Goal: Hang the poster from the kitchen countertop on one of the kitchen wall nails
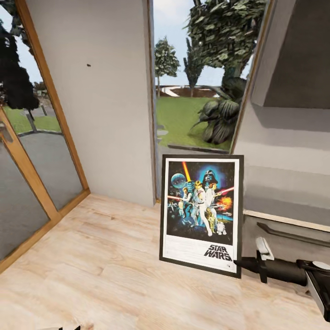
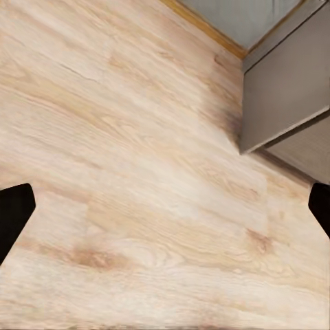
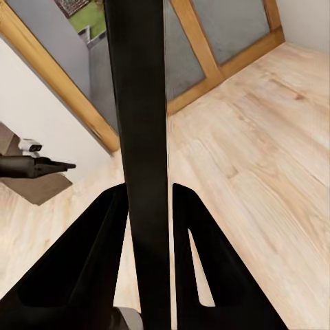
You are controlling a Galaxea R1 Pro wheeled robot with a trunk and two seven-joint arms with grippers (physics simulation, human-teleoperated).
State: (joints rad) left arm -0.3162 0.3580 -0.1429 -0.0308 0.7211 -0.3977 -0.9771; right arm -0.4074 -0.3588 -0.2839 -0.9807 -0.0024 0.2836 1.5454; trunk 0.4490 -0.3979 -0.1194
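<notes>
Your right fingers are clamped on the black edge of the poster, which stands upright, its lower edge near the wooden floor, beside the grey wall. A wall nail shows high on that wall. Your left fingers are spread wide above the floor.

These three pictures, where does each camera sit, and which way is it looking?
Head view: from the robot's head, forward and down at the poster, a wall nail and the right gripper.
Left wrist view: on the left arm, down at the wooden floor, fingertips at the edges.
Right wrist view: on the right arm, along fingers clamping the poster's edge.
Shared: all show the floor; head and right wrist views share the poster.
</notes>
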